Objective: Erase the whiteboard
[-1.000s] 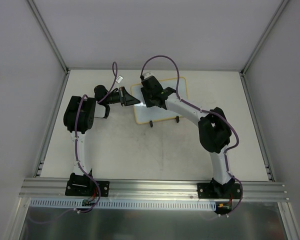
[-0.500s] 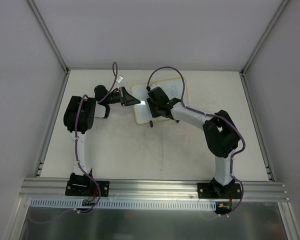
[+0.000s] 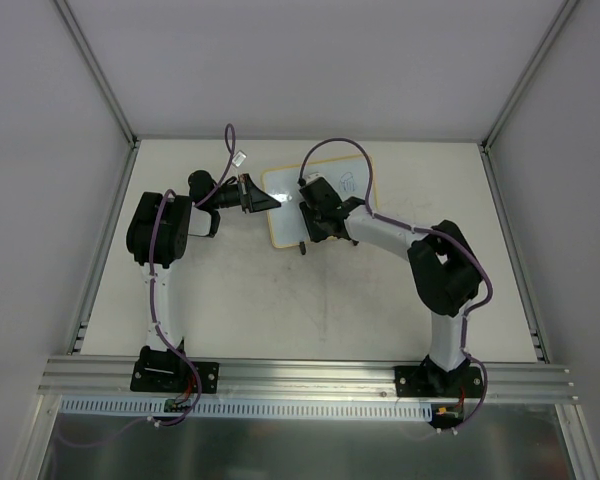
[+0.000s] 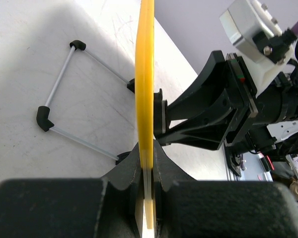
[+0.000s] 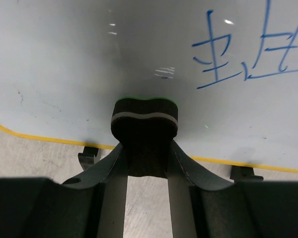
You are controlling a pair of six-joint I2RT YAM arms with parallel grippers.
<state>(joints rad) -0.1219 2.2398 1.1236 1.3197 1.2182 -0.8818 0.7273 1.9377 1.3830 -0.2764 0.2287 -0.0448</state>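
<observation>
Off-white tabletop point(image 3: 280, 300), grey walls around. whiteboard point(image 3: 283, 222) at far centre, propped on wire stand point(image 4: 59, 96) with black feet. left hand point(image 3: 263, 197) reaches in from left, clenched on board's left yellow edge. Left wrist view shows frame edge-on between fingers, stand behind. right hand point(image 3: 318, 222) over board's lower middle, arm hiding part of surface. It grasps black block point(image 5: 145, 115), green-trimmed face pressed on board. Right wrist and top views show blue writing point(image 5: 253, 52), up-right of block, apart from it.

Pale table point(image 3: 280, 300) under footed whiteboard point(image 3: 283, 224)
</observation>
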